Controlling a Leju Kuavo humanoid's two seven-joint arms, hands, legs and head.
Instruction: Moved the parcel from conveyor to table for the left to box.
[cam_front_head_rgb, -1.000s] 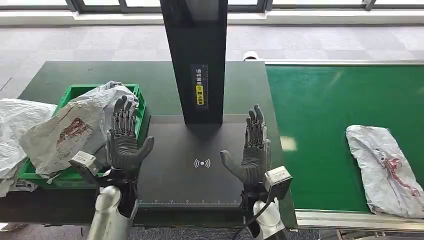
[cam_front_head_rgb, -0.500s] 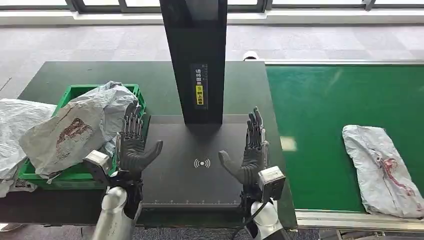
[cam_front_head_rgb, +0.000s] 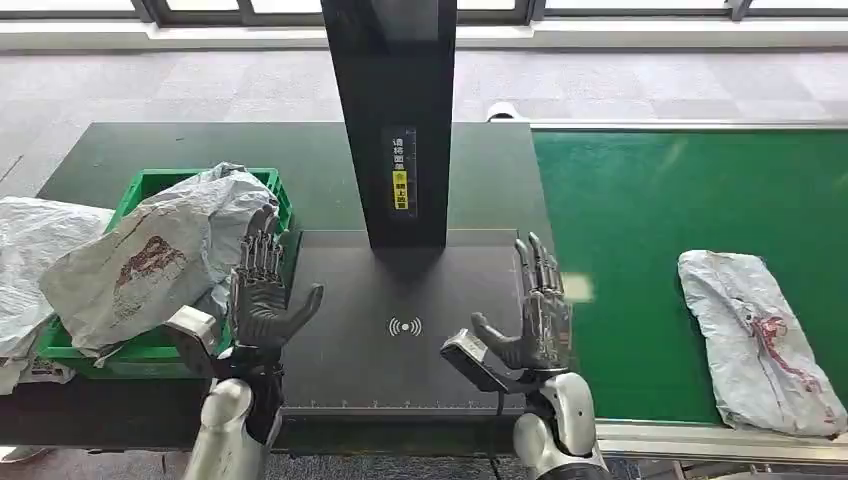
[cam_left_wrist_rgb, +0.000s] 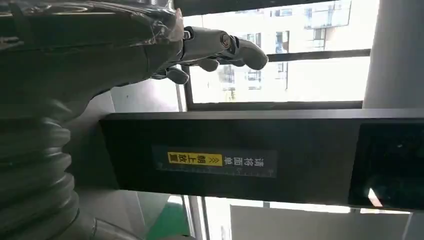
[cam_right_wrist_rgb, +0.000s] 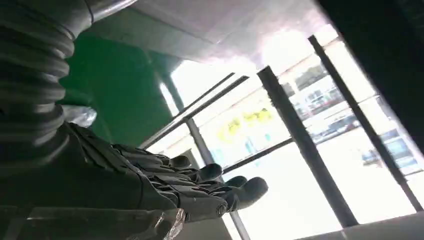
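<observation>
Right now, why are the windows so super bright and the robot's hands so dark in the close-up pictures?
In the left wrist view, daylight through the window washes it out white, leaving the left hand a dark, shadowy shape. In the right wrist view, the window glares the same way and the right hand is dim. The head view is evenly lit, so the parcel shows clearly.

Right hand (cam_front_head_rgb: 535, 318) hovers open over the dark pad (cam_front_head_rgb: 400, 330), with bare green belt (cam_front_head_rgb: 640, 260) lying between it and the parcel (cam_front_head_rgb: 765, 340); nothing stands on that stretch. The black post (cam_front_head_rgb: 395, 120) rises from the pad's far edge, between the two hands, blocking any pass straight ahead. Left hand (cam_front_head_rgb: 262, 295) is open too, just beside the green crate (cam_front_head_rgb: 150, 350), which is heaped with bags (cam_front_head_rgb: 150, 255) spilling over its rim.
</observation>
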